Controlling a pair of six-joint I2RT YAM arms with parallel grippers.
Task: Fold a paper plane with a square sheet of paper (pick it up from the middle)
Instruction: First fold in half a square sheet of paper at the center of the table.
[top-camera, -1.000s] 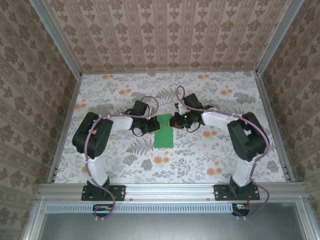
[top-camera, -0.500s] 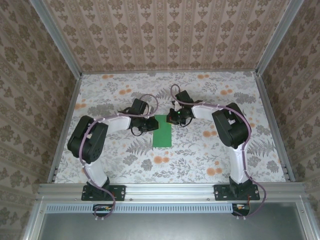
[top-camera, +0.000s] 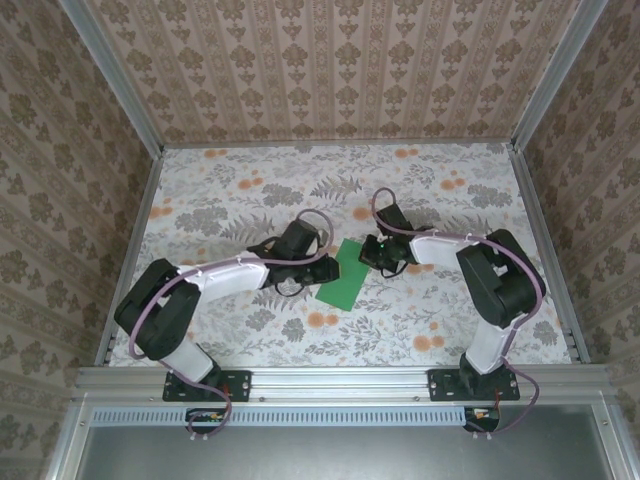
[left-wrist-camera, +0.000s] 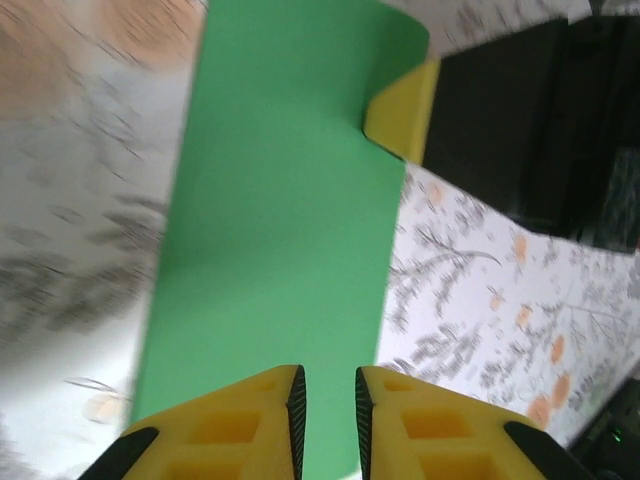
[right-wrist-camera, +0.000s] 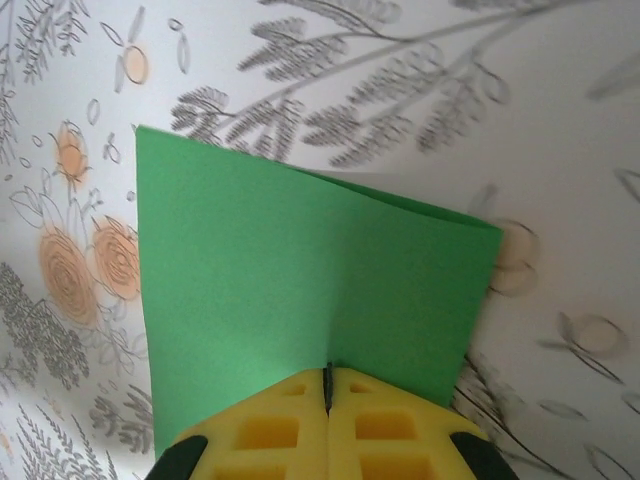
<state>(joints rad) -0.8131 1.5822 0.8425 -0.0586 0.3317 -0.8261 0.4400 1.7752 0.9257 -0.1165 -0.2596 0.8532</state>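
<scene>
The left arm and right arm have black joints, white shells and looping purple cables; the left gripper has yellow fingers (square recesses moulded in).

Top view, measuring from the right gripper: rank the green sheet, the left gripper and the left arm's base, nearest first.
1. The green sheet: mid-table, pinched at its far end by the right gripper.
2. The left gripper: just across the sheet, on its left side.
3. The left arm's base: at the near edge, far left.

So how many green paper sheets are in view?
1: a folded bright green paper sheet, between the arms, one edge pinched in the right claw. None seems hidden.
</scene>
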